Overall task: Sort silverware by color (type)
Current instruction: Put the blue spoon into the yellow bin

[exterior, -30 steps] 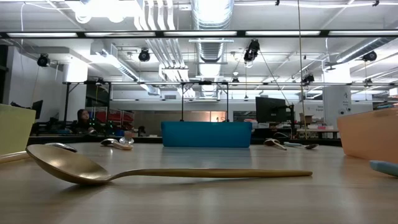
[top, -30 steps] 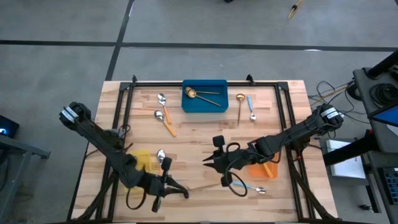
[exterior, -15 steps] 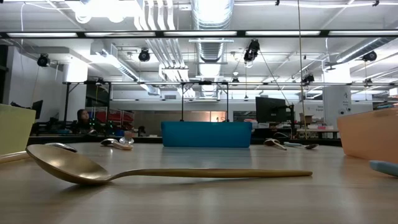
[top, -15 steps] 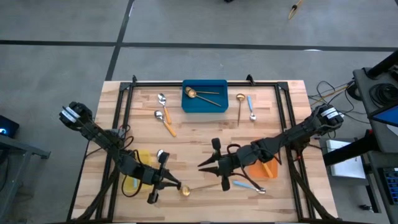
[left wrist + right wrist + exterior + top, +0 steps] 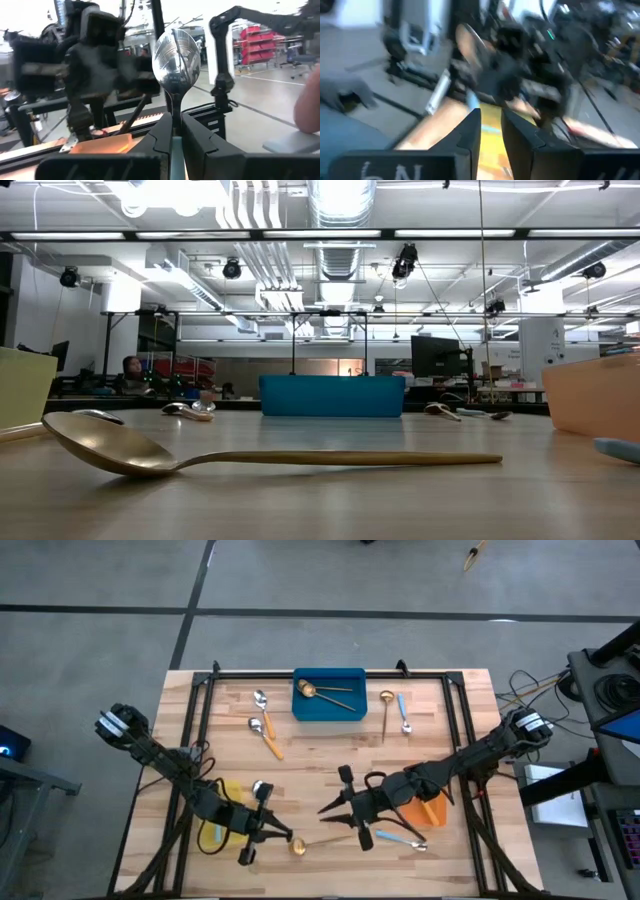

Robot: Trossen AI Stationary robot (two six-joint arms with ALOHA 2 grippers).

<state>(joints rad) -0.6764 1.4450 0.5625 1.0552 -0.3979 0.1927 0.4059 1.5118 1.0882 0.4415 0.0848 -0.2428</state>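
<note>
Beside the yellow bin [image 5: 222,802] | left end effector [image 5: 173,131] clamped on a spoon [image 5: 176,52] | right end effector [image 5: 338,808] near, fingers narrowly apart | risk: collision, spoon slipping.

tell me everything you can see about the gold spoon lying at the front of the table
The gold spoon is all gold-coloured, looks like polished metal, with an oval bowl and a long thin handle. It lies flat on the wooden table, near the front edge between the two arms, its bowl toward the left arm. In the low view the bowl faces up and the handle runs level. Nothing grips it.
</note>
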